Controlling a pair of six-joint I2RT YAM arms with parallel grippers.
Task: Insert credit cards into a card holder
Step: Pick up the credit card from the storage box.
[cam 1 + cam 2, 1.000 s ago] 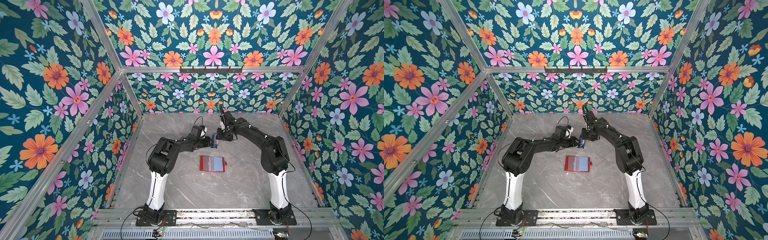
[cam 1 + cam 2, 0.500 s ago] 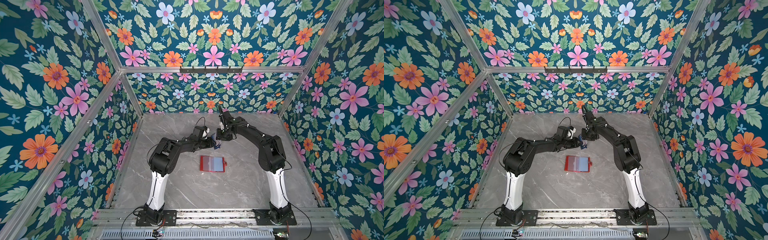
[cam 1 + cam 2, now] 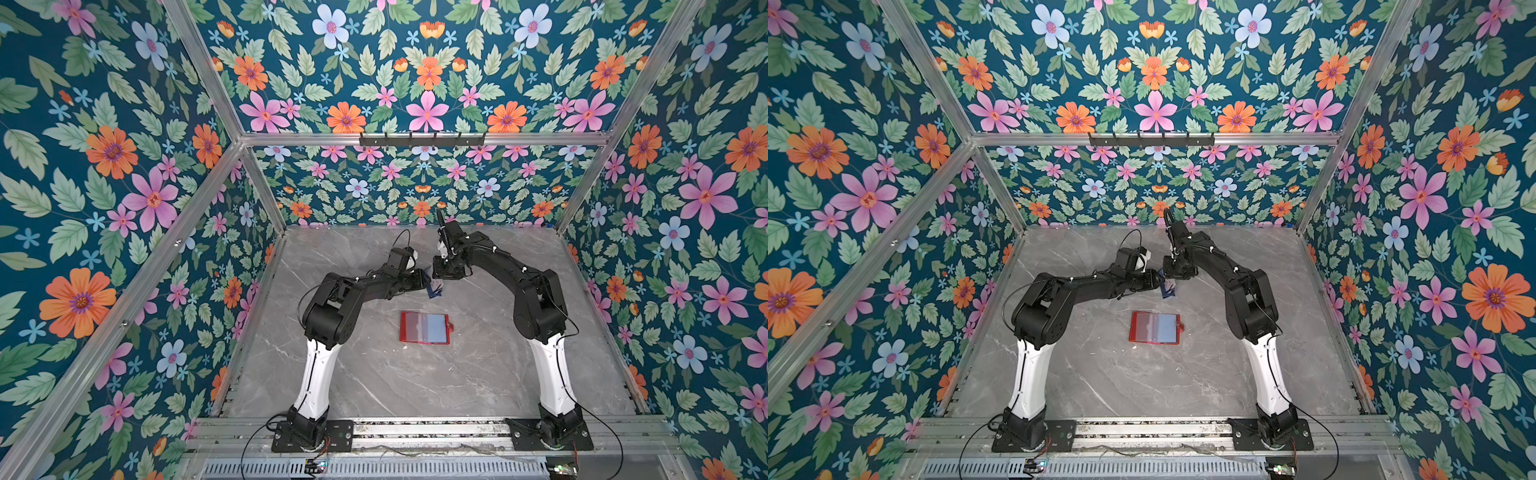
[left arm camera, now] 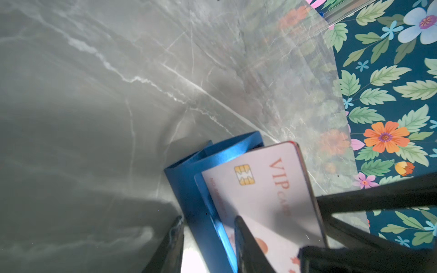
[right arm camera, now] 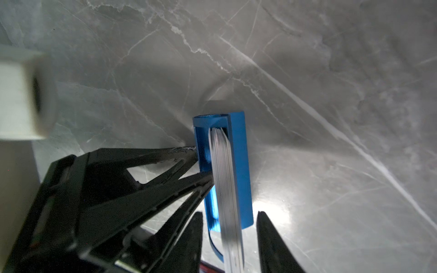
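In both top views the small red leather-like folding card holder lies open and flat on the grey marble-patterned counter. It is nearer the arm bases than the small blue card rack and clear of both arms. The left pincer and right pincer meet at the card rack; their jaws are too small to read here.

In the left wrist view the left pincer straddles one wall of the card rack. One finger is outside it and the other lies against a pale credit card with a gold chip and red "VIP" lettering.

In the right wrist view the thin credit cards stand edge-on as a stack in the card rack. The left pincer has its tips narrowly apart, one on the wall's outside and one against the stack; I cannot tell whether it clamps. The right pincer stands wider, with a finger either side of rack and stack and slim gaps, holding nothing.
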